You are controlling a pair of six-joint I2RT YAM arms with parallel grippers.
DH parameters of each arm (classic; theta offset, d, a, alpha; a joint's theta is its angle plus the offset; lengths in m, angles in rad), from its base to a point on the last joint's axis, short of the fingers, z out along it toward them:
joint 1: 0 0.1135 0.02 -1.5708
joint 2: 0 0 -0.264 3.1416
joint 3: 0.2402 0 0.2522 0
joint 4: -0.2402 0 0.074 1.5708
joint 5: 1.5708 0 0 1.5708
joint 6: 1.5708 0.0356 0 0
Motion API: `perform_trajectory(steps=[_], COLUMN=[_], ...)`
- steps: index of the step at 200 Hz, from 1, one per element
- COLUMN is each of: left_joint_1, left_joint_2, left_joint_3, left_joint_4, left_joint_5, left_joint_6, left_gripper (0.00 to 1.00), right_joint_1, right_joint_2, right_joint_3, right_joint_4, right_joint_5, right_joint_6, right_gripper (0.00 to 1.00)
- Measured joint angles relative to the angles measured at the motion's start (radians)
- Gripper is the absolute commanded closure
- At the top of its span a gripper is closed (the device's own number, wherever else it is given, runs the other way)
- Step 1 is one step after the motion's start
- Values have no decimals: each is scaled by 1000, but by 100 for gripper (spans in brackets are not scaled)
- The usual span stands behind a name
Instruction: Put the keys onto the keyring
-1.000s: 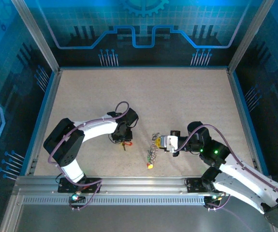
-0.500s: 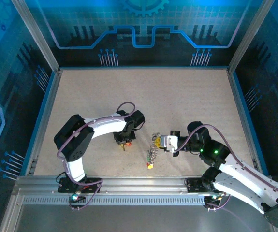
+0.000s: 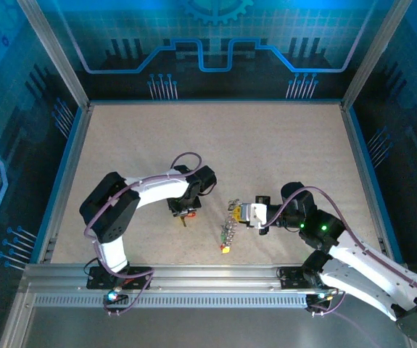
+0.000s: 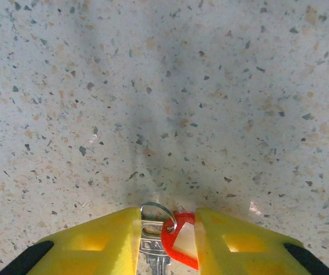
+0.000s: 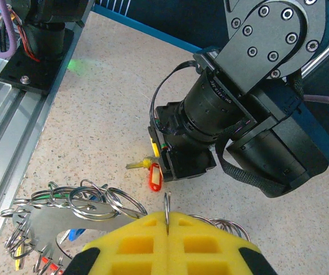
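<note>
Yellow foam fingers [image 4: 95, 246] of the left gripper [image 4: 168, 220] stand part open around a red-tagged key [image 4: 153, 255], not yet closed on it, with its small silver loop [image 4: 155, 209] poking out toward twelve o'clock over the speckled table [image 4: 210, 86]. Seen from above, that key lies at nine o'clock of the keyring [image 3: 229, 223], near it but apart. The right gripper [image 5: 167, 220] is clenched tight on a thin wire ring [image 5: 167, 203] standing up from the keyring. The keyring's grey jagged plate spreads toward eight o'clock of those fingers, with more keys [image 5: 44, 264] hanging from it.
</note>
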Motion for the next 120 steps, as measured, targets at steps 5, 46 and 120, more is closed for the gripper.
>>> perform_trajectory(steps=[5,46,120], left_joint_1=[2,11,11], left_joint_2=[0,0,-5], left_joint_3=[0,0,-44], left_joint_4=[0,6,34], left_joint_5=[0,-1,1], left_joint_6=[-3,-50,-114], left_gripper=[69,71,78], right_joint_1=[0,0,0], right_joint_2=[0,0,0], right_joint_3=[0,0,0], right_joint_4=[0,0,0], right_joint_5=[0,0,0], right_joint_6=[0,0,0], right_gripper=[100,100,100])
